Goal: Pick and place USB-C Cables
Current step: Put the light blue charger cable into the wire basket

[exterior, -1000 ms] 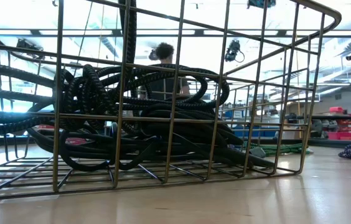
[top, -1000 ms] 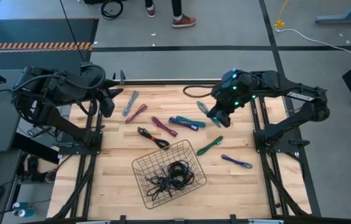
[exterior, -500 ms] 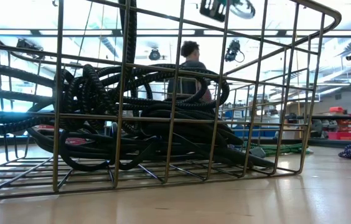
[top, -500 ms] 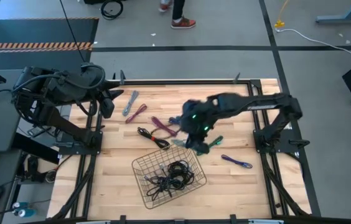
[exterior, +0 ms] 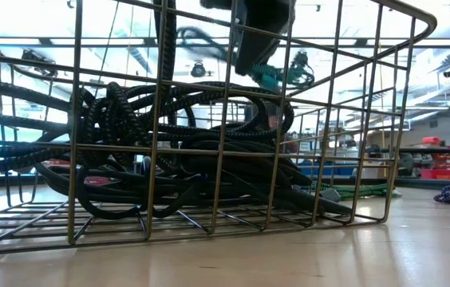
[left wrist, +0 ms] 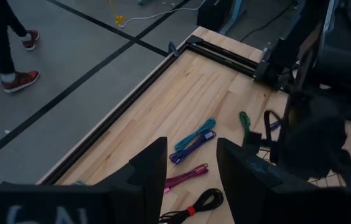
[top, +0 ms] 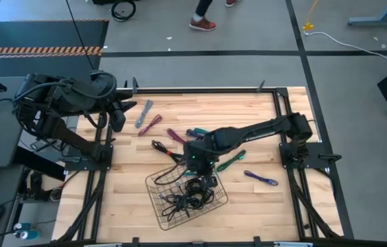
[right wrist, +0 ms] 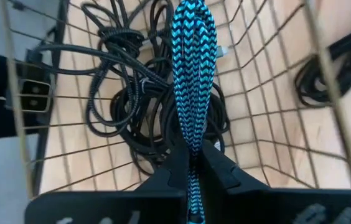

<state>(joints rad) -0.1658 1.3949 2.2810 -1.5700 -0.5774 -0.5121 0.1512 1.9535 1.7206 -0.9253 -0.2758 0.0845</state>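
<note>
A: Which step is this?

B: The carry is done and the drop is due, I'd say. The right tool (right wrist: 191,163) is clamped tight on a teal-and-black braided cable (right wrist: 192,74) and hangs over the wire basket (top: 158,184), which sits near the middle of the bench's (top: 289,213) front edge. A heap of black cables (top: 188,193) already lies inside it.

A: And the left arm?

B: It waits at the bench's far left corner, the left tool (left wrist: 191,171) partly open with nothing in it.

A: What does the next move ask for?

B: Letting the fingers part while the cable hangs inside the rim, so it falls onto the heap and doesn't drape over the wires. More remain after that: a black coil (top: 169,151) just beyond the basket, a green one (top: 231,161), a purple one (top: 261,179) toward the right edge, and magenta and grey ones (top: 147,116) near the far left corner.
</note>
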